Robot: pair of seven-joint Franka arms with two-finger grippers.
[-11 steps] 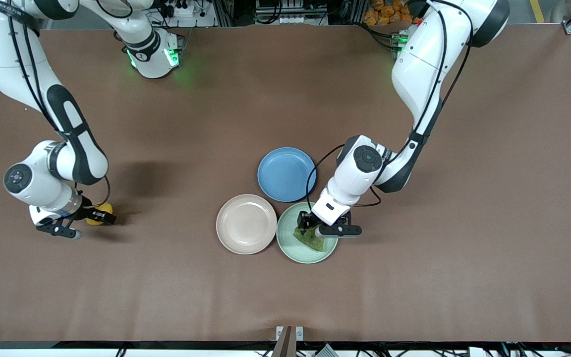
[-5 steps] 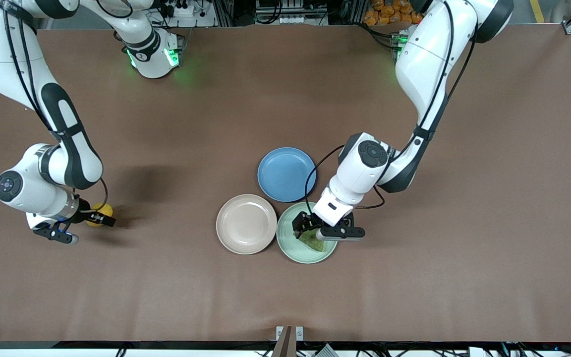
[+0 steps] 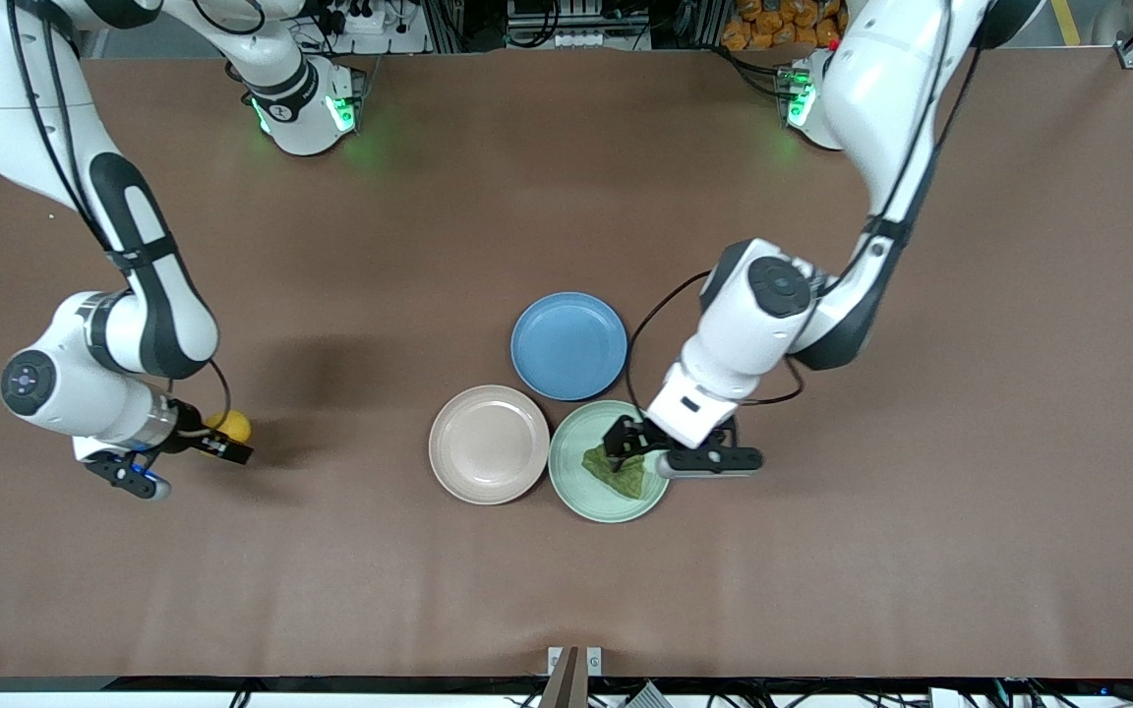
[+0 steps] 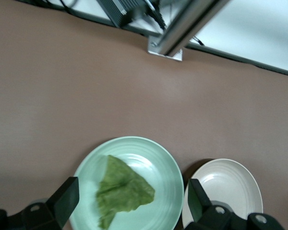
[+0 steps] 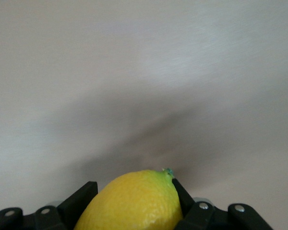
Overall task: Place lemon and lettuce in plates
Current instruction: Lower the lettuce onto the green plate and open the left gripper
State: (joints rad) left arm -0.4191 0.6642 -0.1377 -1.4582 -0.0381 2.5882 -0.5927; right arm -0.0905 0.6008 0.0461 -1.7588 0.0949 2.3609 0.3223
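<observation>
The dark green lettuce (image 3: 618, 474) lies loose in the mint green plate (image 3: 576, 442), also clear in the left wrist view as lettuce (image 4: 122, 191) on the mint plate (image 4: 165, 172). My left gripper (image 3: 647, 442) hangs open over that plate, its fingers (image 4: 63, 200) wide apart and touching nothing. The beige-pink plate (image 3: 489, 444) beside it holds nothing, and its rim (image 4: 225, 184) shows in the left wrist view. Over the table at the right arm's end, my right gripper (image 3: 217, 440) is shut on the yellow lemon (image 3: 232, 426), which fills the jaws (image 5: 134, 201).
A blue plate (image 3: 568, 345) of the same size sits just farther from the front camera than the two other plates, touching distance from both. The brown table (image 3: 350, 551) stretches between the lemon and the plates.
My left gripper opened, let the lettuce drop into the mint plate, and drew up and toward the left arm's end. My right gripper shifted a little toward the plates with the lemon.
</observation>
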